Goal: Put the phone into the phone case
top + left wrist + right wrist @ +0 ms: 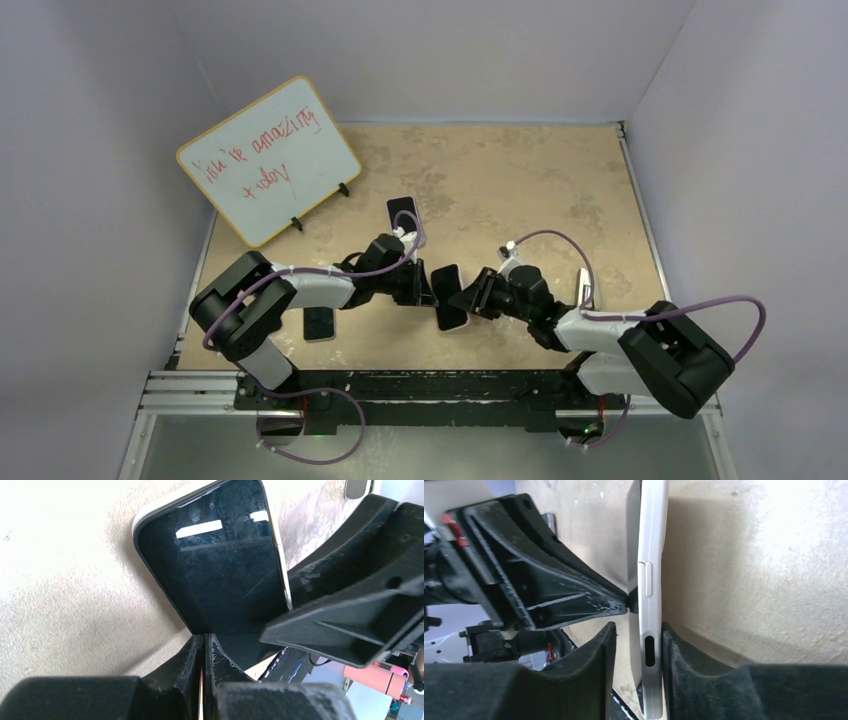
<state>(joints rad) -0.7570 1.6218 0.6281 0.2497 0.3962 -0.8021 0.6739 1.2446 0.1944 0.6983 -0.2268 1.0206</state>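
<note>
The phone [450,297] sits between the 2 arms, seemingly lifted off the desk [520,180]. The right hand [638,636] is closing on its 2 flat faces. The left hand [204,647], fingers pressed together, touches its long side. It looks stiff, slick and light, so I'd grip the rims.

Left arm [320,287] and right arm [600,328]: boxy black joint housings, pale grey-white links, purple cable [720,302] looped alongside each; left tool [430,285] and right tool [462,297]: matte black wedge-shaped fingers [574,595], ribbed, scuffed pale at edges
</note>
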